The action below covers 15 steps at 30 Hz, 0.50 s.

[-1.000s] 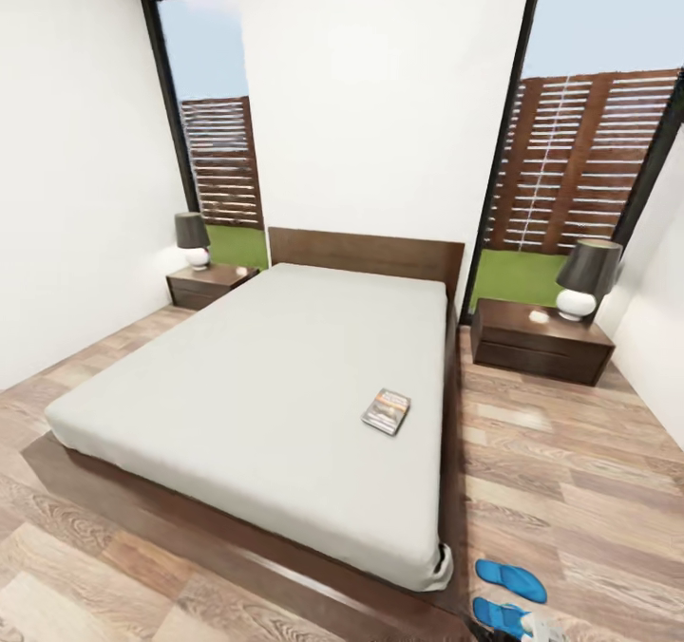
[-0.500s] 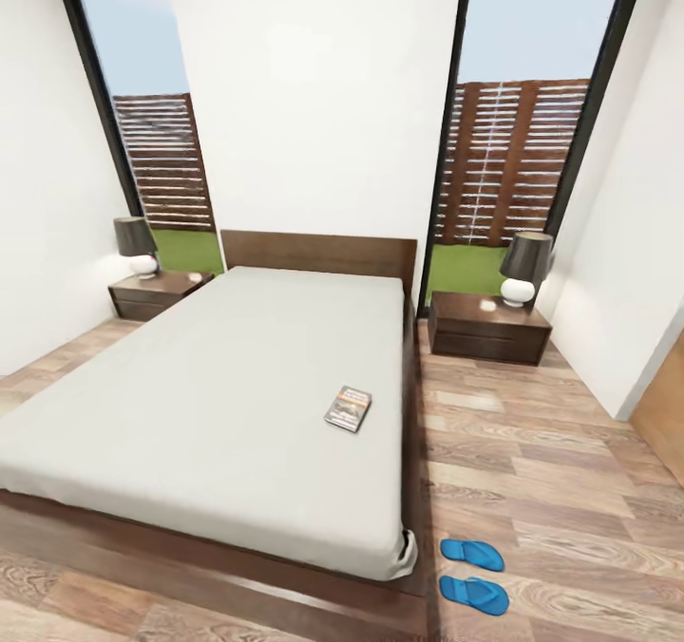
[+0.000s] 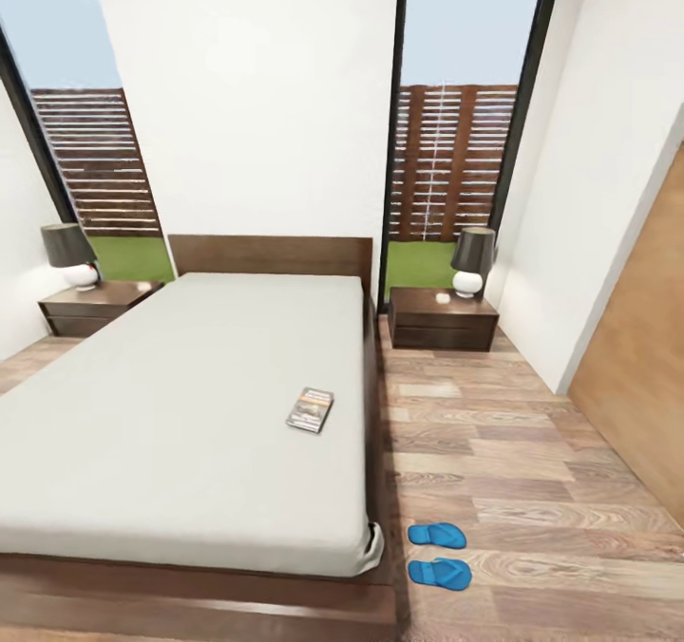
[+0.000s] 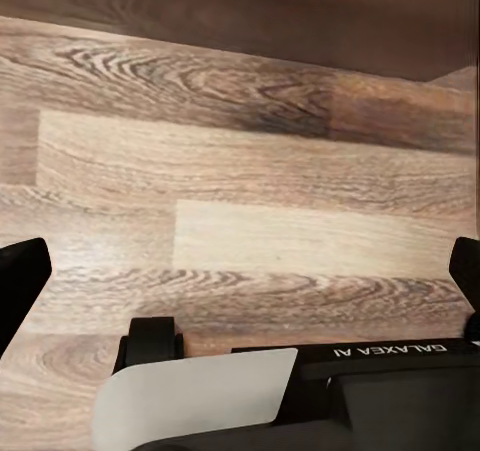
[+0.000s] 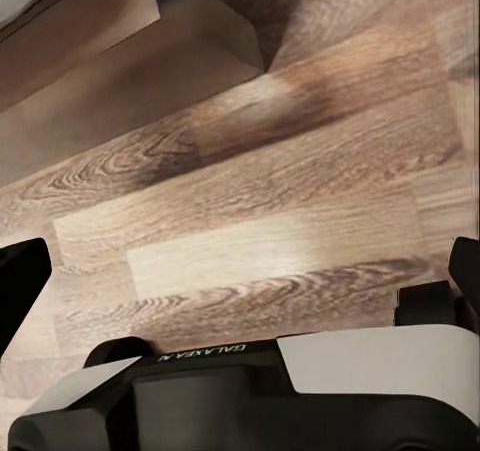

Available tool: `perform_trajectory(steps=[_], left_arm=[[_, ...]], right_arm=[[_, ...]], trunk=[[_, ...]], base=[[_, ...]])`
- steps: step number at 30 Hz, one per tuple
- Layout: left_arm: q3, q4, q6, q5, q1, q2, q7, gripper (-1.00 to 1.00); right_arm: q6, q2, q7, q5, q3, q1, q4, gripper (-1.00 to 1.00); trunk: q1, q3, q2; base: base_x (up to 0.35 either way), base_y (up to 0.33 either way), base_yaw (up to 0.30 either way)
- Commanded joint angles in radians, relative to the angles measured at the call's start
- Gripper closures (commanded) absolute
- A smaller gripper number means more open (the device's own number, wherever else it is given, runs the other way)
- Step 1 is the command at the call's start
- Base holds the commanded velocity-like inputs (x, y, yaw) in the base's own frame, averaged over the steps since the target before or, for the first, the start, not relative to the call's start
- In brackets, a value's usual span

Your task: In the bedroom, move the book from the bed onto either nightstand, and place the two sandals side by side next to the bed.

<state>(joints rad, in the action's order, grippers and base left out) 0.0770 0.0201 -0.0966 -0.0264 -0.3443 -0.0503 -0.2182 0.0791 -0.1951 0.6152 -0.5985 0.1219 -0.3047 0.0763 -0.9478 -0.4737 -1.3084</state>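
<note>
The book point(image 3: 311, 409) lies flat on the bed point(image 3: 180, 414), right of centre in the head view and close to the mattress's right edge, its long axis running roughly toward the headboard with a slight tilt. The nearer nightstand point(image 3: 442, 319) stands in the upper right of the middle, just beyond the bed's right side; the other nightstand point(image 3: 90, 305) sits at the far left. The two sandals point(image 3: 438, 554) lie on the floor point(image 3: 532, 471) at lower right, just off the bed's foot corner, parallel and near each other, toes pointing right.

Judging by that layout, the right arm is the likelier one for the book, since it lies on the right half of the bed.

The wrist views add what the head view lacks: the left gripper point(image 4: 240, 301) and right gripper point(image 5: 240, 296) each hang over bare planks, fingertips spread to opposite frame edges, nothing between them. The right wrist view also catches a dark wooden edge, probably the bed frame.
</note>
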Motion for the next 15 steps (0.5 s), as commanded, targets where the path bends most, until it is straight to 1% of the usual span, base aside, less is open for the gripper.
perform_trajectory(steps=[1,7,10,15], left_arm=[[0.007,-0.001,-0.001,-0.003,-0.001,0.0,-0.006,-1.0],[0.007,-0.001,-0.001,-0.003,-0.001,0.0,-0.006,-1.0],[0.007,-0.001,-0.001,-0.003,-0.001,0.0,-0.006,-1.0],[0.007,0.0,-0.001,-0.003,-0.001,0.0,-0.006,-1.0]], right_arm=[[0.008,0.0,0.005,-0.006,0.008,-0.002,0.005,-1.0],[0.011,0.001,0.005,-0.006,0.008,-0.002,0.005,-1.0],[0.013,0.001,0.005,-0.006,0.008,-0.002,0.005,-1.0],[0.015,0.001,0.005,-0.006,0.008,-0.002,0.005,-1.0]], trunk=[[0.0,-0.001,-0.001],[0.0,-0.001,-0.001],[0.0,-0.001,-0.001],[0.019,0.015,0.034]], base=[[0.0,0.0,-0.278],[0.0,0.0,-0.25],[0.0,0.0,-0.07],[0.0,0.0,-0.015]])
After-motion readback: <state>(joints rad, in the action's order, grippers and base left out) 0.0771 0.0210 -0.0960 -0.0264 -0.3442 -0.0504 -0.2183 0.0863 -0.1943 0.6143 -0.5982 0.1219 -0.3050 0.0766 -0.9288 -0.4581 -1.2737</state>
